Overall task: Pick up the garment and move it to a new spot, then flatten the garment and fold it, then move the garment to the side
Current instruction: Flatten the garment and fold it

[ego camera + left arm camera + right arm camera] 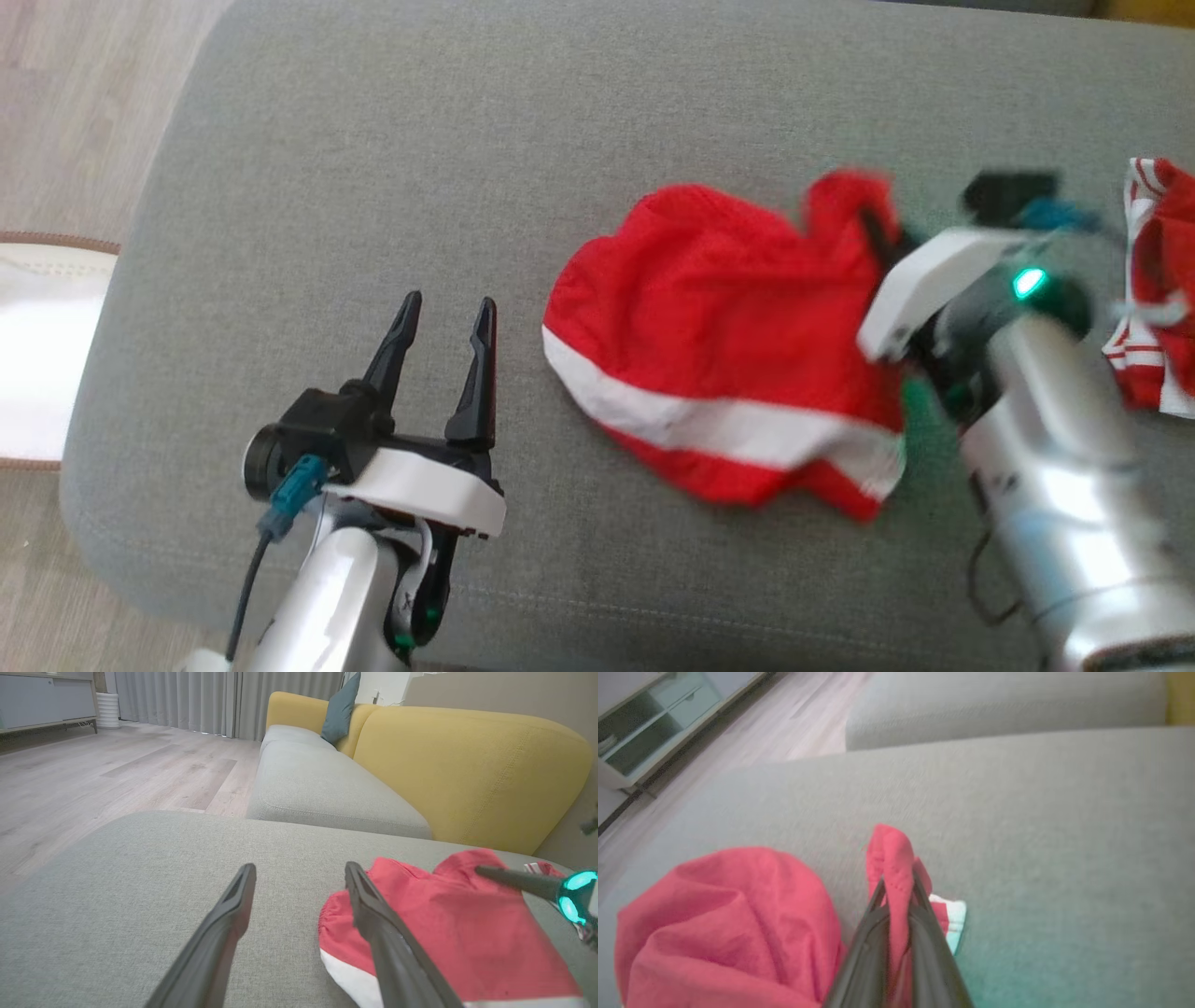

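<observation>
The red garment (719,355) lay crumpled on the grey cushion (373,140), its white band on the side nearest the robot. The right claw (896,884) was clamped on a raised fold at the garment's far right corner. The left claw (446,313) had its fingers apart, over the cushion just left of the garment. Another red-and-white cloth (1158,289) lay further right.
</observation>
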Tool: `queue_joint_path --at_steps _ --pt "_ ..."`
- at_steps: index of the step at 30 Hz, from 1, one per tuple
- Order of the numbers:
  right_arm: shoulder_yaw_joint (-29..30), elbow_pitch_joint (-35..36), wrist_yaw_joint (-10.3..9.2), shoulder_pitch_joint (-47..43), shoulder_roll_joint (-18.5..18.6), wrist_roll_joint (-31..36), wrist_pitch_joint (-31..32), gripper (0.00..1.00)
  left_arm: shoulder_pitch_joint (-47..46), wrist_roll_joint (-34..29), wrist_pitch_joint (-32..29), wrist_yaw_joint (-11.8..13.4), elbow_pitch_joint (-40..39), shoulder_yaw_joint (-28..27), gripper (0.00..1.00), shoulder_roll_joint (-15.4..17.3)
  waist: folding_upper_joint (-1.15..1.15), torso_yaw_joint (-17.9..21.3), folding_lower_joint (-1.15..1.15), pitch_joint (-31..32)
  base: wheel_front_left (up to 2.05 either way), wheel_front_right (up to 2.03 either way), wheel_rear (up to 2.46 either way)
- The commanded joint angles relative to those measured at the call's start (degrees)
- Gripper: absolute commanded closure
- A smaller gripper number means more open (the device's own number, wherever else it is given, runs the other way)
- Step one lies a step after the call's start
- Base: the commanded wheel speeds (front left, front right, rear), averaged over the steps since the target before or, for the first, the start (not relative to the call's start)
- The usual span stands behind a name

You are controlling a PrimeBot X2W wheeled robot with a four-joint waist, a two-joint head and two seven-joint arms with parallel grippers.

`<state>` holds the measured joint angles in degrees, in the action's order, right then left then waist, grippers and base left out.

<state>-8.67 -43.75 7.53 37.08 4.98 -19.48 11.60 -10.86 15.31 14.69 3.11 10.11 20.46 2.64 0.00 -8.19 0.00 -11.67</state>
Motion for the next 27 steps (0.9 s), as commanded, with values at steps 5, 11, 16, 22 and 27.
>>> queue_joint_path --at_steps 5,11,16,22,27 --pt "3.17 -0.03 -0.04 7.61 3.05 2.98 -3.45 1.00 -2.29 0.86 0.31 0.52 -2.37 -1.24 0.00 0.23 0.00 -0.44 0.00 -0.70 0.00 0.00 0.00" --pt "6.66 -3.27 -0.04 12.52 5.65 7.09 -4.67 1.00 -2.83 1.00 0.31 0.45 -2.51 -1.23 0.00 0.23 0.00 -0.60 0.00 -1.81 0.00 0.00 0.00" --pt "5.05 -7.70 -0.04 17.30 8.34 13.26 -6.96 1.00 -3.84 1.07 0.31 0.39 -2.68 -1.00 0.00 0.23 0.00 -0.77 0.00 -3.37 0.00 0.00 0.00" --pt "4.82 -12.91 -0.04 20.26 9.19 16.66 -9.83 0.00 -4.96 0.91 0.31 0.39 -2.62 -1.10 0.00 0.23 0.00 0.00 0.00 -4.51 0.00 0.00 0.00" --pt "4.10 -14.72 -0.04 20.92 7.83 15.77 -13.52 0.00 -5.36 0.60 0.31 0.32 -2.47 -1.88 0.00 0.23 0.00 1.72 0.00 -4.17 0.00 0.00 0.00"
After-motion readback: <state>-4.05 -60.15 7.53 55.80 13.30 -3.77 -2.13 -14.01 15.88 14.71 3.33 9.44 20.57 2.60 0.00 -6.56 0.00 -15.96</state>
